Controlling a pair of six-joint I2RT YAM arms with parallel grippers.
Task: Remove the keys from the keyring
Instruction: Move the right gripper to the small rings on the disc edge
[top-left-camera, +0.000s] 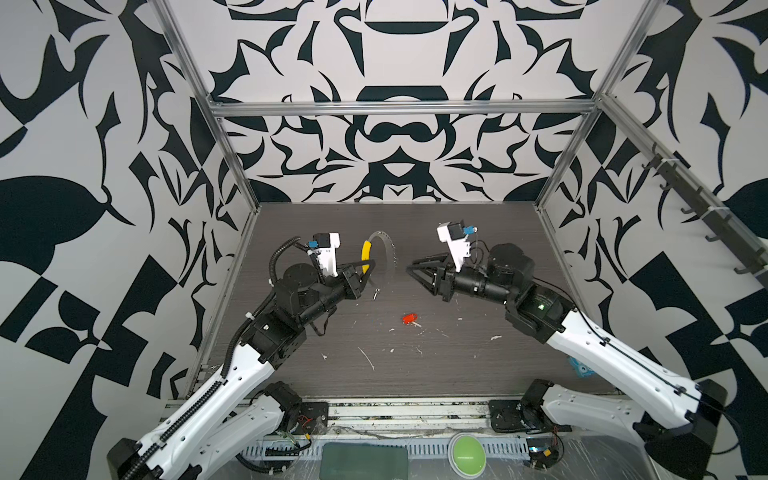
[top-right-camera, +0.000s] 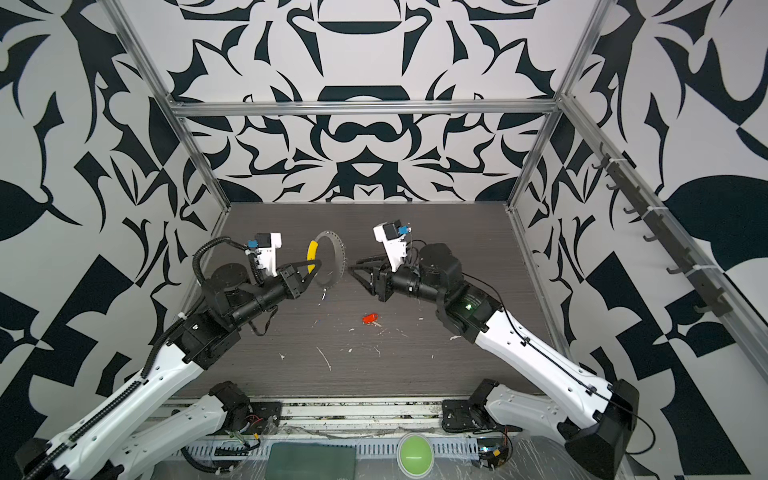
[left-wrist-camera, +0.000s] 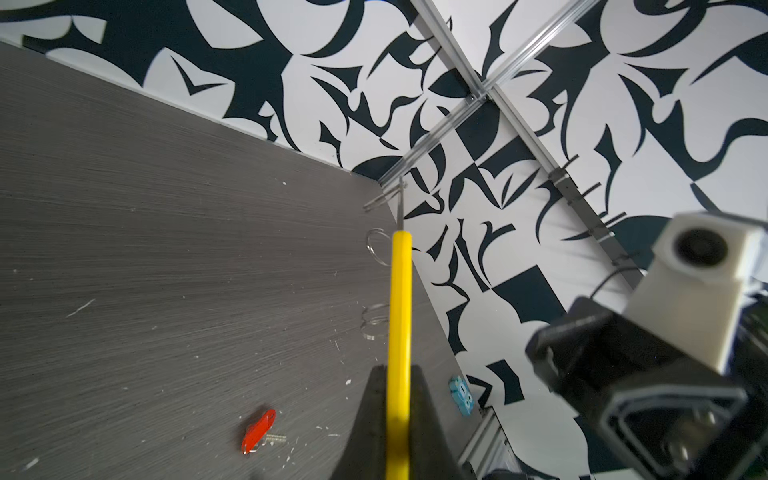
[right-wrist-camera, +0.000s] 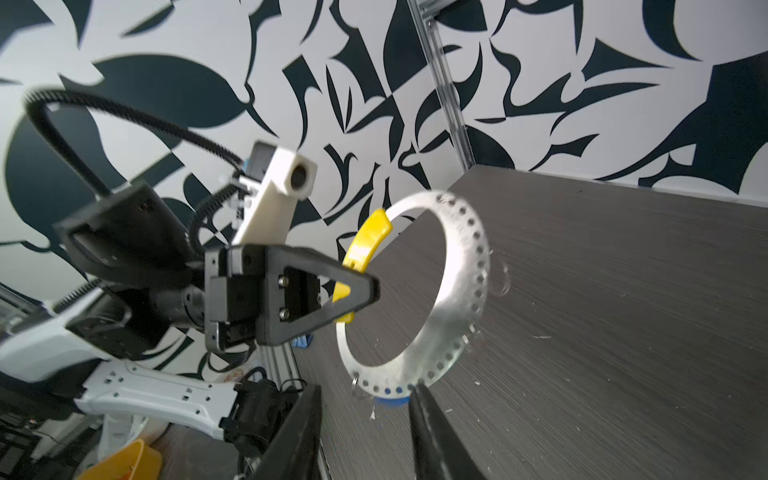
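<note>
Table (top-left-camera: 457, 374): dark grained top, shut in by frame rails (top-left-camera: 399, 109) at the back and both sides; your open room is the centre and front, bare but for pale flecks; left gripper (top-left-camera: 371, 263): pressed together on the yellow sleeve (top-left-camera: 366, 252), carrying the keyring (top-left-camera: 389, 246) on edge and clear of the table, likely so that whatever hangs on it drops low and the band faces your other arm; right gripper (right-wrist-camera: 365, 409): spread, holding nothing, its fingers still short of the ring, both fingertips clear of the band, no contact; red key (top-left-camera: 409, 319): off the ring, flat near the table's centre, well apart from both grippers, so that half looks done; blue key (right-wrist-camera: 392, 401): a blurred blue bit behind the ring's lowest holes, ahead of your right fingers, judged not yet off and the next to pull. Draw it down and toward the front, where nothing stands in your way.
</note>
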